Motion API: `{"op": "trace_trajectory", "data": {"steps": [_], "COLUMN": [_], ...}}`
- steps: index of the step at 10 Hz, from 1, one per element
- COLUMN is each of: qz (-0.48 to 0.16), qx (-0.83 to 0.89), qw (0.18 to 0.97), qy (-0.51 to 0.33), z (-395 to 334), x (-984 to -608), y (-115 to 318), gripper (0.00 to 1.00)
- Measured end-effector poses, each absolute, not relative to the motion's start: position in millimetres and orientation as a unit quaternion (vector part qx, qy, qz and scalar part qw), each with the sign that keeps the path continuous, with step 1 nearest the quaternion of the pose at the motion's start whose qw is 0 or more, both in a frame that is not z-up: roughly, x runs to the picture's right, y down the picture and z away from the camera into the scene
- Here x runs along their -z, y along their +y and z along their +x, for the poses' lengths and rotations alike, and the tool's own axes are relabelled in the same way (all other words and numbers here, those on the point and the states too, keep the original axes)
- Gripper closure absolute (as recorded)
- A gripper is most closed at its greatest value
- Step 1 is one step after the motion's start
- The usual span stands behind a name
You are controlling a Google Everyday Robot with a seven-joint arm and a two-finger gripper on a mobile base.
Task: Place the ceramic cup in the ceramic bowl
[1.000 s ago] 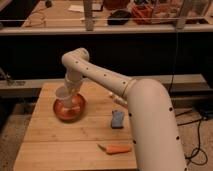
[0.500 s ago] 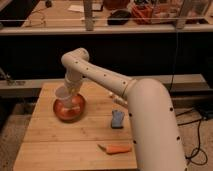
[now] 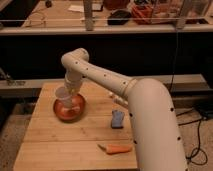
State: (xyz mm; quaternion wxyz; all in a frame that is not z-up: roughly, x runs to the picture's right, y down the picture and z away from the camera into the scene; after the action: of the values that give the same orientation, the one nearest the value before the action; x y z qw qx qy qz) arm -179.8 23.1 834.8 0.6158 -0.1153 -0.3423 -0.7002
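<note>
As I read it from the camera view:
1. gripper (image 3: 70, 96): low over the ceramic bowl (image 3: 58, 111), left-centre of the wooden table (image 3: 55, 147). Grip state: I can't tell.
2. ceramic cup (image 3: 63, 94): pale, at the gripper's end, above the bowl's inside. Resting or lifted, can't tell.
3. blue object (image 3: 117, 119): right of the bowl, apart.
4. orange carrot-like piece (image 3: 116, 148): nr the front edge.

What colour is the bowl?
Reddish-orange bowl, camera view; hand above it at the cup.
</note>
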Motion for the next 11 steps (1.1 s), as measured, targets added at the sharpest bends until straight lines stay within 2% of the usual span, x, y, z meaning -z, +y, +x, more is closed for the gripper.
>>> {"op": "trace_trajectory", "data": {"steps": [1, 5, 6, 7, 8, 11], "qz": [-0.115, -0.119, -0.125, -0.128, -0.131, -0.118], "qx": [0.7, 0.7, 0.697, 0.696, 0.695, 0.694], "qw": [0.616, 0.612, 0.611, 0.61, 0.608, 0.599], "qy": [-0.343, -0.348, -0.354, -0.357, -0.36, -0.382], "z": [-180, -178, -176, -175, -176, -175], "x": [-835, -839, -842, -844, -846, -849], "y": [23, 26, 27, 28, 29, 31], "gripper": [0.87, 0.5, 0.35, 0.27, 0.21, 0.2]}}
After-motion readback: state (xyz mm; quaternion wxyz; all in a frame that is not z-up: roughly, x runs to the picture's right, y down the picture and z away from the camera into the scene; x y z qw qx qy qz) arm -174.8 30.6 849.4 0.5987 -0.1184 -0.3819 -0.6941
